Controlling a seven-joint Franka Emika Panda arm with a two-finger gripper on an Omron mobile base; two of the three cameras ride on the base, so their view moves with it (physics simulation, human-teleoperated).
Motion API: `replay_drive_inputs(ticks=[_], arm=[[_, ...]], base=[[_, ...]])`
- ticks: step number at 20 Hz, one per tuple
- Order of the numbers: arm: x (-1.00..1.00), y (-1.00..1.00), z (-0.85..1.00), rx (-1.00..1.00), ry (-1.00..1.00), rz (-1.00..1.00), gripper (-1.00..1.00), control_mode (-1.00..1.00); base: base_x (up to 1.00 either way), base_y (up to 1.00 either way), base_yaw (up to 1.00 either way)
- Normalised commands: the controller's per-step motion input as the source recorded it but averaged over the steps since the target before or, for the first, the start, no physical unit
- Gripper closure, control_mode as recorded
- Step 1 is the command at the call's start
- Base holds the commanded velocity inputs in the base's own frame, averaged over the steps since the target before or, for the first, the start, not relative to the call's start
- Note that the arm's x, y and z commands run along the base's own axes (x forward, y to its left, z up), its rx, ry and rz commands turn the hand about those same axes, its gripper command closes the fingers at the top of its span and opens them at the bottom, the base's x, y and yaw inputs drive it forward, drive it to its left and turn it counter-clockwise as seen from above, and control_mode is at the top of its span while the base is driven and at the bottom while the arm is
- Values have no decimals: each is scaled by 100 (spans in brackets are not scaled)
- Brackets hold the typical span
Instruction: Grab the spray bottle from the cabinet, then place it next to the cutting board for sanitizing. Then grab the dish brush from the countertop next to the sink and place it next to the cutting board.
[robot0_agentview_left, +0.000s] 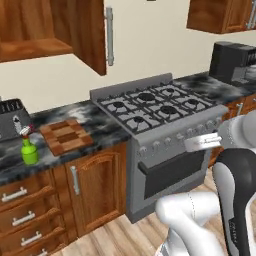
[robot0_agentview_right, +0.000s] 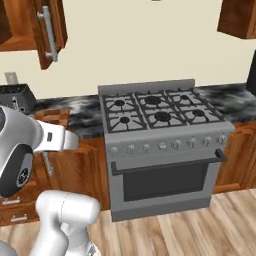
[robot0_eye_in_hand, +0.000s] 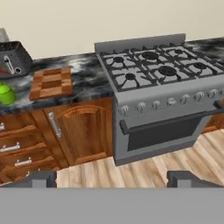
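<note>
Spray bottle (robot0_agentview_left: 29, 149) stands on the countertop (robot0_agentview_left: 95, 122) near its front edge, just beside the cutting board (robot0_agentview_left: 66, 135); step 1 looks done. Gripper (robot0_eye_in_hand: 112, 178) spread wide, holding nothing. Next: drive to the sink and find the dish brush.

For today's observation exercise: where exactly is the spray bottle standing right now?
In the left base view the spray bottle stands upright on the countertop, just left of the cutting board and in front of the toaster.
</note>
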Motion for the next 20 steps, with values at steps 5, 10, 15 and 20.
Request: replay_drive_inputs(ticks=[5,10,15,20], arm=[[0,0,0,0,0,0,-100,100],[0,0,0,0,0,0,-100,100],[0,0,0,0,0,0,-100,100],[0,0,0,0,0,0,-100,100]], base=[[0,-60,-67],[2,-41,-59],[11,-44,-51],[16,-20,-55]])
